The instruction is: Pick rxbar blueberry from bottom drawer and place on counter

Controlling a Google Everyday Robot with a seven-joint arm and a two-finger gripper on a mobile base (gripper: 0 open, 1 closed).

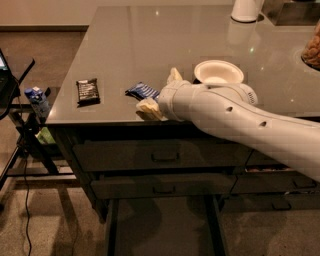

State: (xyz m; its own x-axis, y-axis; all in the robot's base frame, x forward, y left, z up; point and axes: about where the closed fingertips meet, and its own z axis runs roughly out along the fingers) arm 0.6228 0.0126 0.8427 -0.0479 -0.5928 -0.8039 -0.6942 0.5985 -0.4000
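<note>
The rxbar blueberry (140,90), a dark blue wrapper, lies flat on the grey counter (150,40) near its front edge. My gripper (157,91) is at the bar's right end at counter height, at the end of the white arm coming in from the right. Its pale fingers (149,108) stand apart, one on each side of the bar's right end, and the gripper is open. Below, the bottom drawer (160,227) is pulled out, and the part of its floor in view shows nothing on it.
A black-wrapped bar (87,91) lies left of the blue one. A white bowl (218,71) sits behind the arm, a white container (246,9) at the back. The two upper drawers (165,156) are shut. A stand with a blue bottle (38,100) is at the left.
</note>
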